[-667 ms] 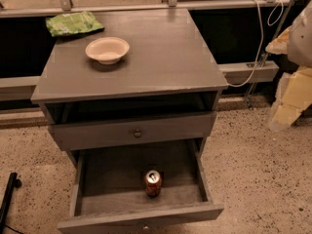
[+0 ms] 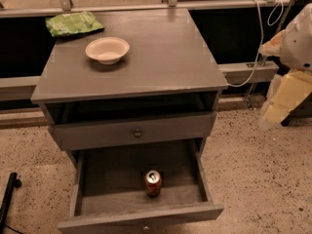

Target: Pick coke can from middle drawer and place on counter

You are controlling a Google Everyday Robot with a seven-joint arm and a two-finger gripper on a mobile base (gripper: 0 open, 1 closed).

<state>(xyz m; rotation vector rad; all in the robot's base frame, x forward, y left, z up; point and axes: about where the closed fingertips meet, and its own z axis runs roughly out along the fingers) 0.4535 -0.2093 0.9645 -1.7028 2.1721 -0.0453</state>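
While hanging at 3 o'clock, well apart from the surface: claw, open and empty. Upright in open middle drawer at 6 o'clock: coke can. On surface at 11 o'clock: bowl, green bag.

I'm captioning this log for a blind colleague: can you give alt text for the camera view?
A red coke can stands upright in the open middle drawer of a grey cabinet, near its front. On the counter above sit a white bowl and a green bag. The gripper hangs at the right edge, beside the cabinet, away from the can.
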